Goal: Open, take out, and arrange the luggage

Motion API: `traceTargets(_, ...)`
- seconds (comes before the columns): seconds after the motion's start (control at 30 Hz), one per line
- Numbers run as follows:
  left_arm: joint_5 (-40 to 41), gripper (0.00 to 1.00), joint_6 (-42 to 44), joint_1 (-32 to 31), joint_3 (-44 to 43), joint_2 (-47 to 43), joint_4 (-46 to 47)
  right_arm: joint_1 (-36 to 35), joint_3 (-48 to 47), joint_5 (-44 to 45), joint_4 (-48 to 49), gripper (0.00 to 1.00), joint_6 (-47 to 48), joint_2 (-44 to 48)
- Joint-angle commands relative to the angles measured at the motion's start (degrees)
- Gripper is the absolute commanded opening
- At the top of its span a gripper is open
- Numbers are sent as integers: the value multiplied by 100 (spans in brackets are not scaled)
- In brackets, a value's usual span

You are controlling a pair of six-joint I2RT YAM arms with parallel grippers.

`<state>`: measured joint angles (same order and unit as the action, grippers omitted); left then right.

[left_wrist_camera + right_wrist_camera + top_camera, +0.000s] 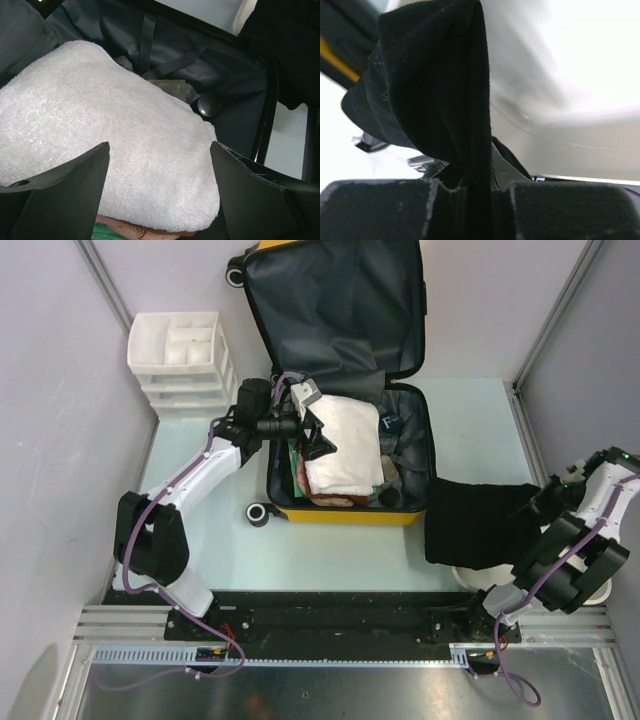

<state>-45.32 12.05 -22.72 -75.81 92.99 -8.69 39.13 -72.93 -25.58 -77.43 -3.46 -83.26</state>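
Toward twelve o'clock on the table (pixel 330 560) lies the luggage (pixel 330 310), its yellow hard shell open and its grey fabric lid raised. At four o'clock a limp black cloth (pixel 480 520) hides most of a white tub (pixel 468 577); the right gripper (pixel 470 200) pinches its folded edge. A fluffy white towel (pixel 100 115) tops the case, with the left gripper (pixel 160 165) spread wide over it. The white marking on a small navy item (pixel 389 423) is too small to read.
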Motion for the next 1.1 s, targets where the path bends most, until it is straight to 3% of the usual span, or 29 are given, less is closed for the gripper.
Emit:
traceTargets(0.0, -12, 86, -1, -31, -188, 17, 87, 770, -344, 247, -168, 0, -120, -601)
traceTargets(0.3, -21, 86, -98, -31, -513, 298, 78, 807, -723, 676, 736, 0, -33, -1411)
traceTargets(0.43, -12, 86, -89, -31, -540, 325, 86, 341, -916, 1800, 958, 0, 1485, -2034)
traceTargets(0.6, 50, 86, -89, -31, -487, 316, 78, 630, -908, 1618, 1432, 0, 2077, -2036)
traceTargets(0.63, 41, 86, -115, -31, -487, 325, 86, 630, -908, 1661, 1441, 5, 2191, -2079)
traceTargets(0.7, 58, 86, -133, -31, -513, 351, 86, 657, -916, 1706, 1397, 53, 2385, -2238)
traceTargets(0.73, 85, 86, -142, -31, -522, 343, 95, 700, -925, 1706, 1388, 89, 2394, -2247)
traceTargets(0.77, 111, 86, -151, -31, -531, 325, 87, 727, -943, 1671, 1397, 99, 2394, -2160)
traceTargets(0.93, 217, 86, -90, -31, -461, 106, 78, 683, -1408, 927, 994, 100, 2894, -1817)
traceTargets(1.07, 348, 86, -10, -22, -312, -140, 78, 219, -1190, 432, 1071, 100, 3124, -1325)
